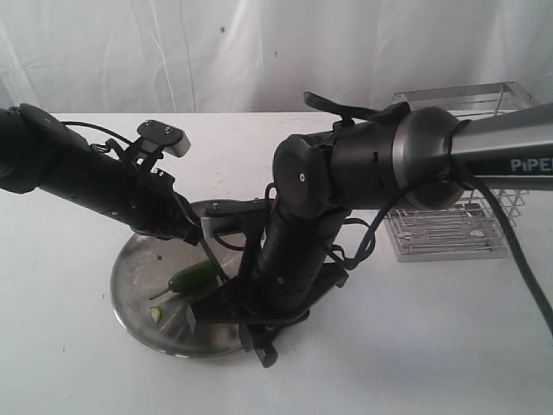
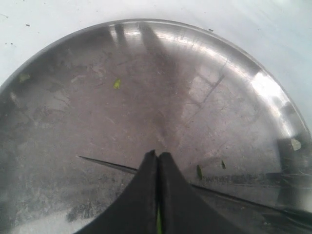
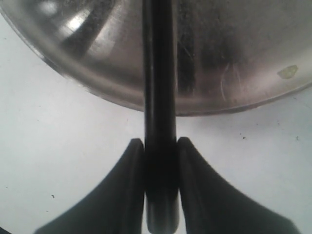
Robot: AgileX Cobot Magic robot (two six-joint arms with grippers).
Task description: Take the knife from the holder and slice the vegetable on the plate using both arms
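The plate (image 1: 130, 307) lies front left on the white table. On it rests the dark-green vegetable (image 1: 192, 277), its thin stem pointing left. My left gripper (image 1: 197, 239) comes down onto the plate from the left. In the left wrist view it (image 2: 158, 155) is shut, with a sliver of the green vegetable (image 2: 158, 223) showing between its fingers. The knife (image 2: 112, 165) crosses the plate (image 2: 195, 73) just beneath them. My right gripper (image 3: 160, 144) is shut on the knife's black handle (image 3: 160, 107) at the plate's (image 3: 219, 58) near rim. The right arm (image 1: 302, 242) hides most of the knife.
The silver wire holder (image 1: 458, 220) stands at the back right behind the right arm's grey tube. Small loose green slices lie on the plate (image 1: 156, 315) (image 2: 116, 83) (image 3: 287, 72). A white curtain closes off the back.
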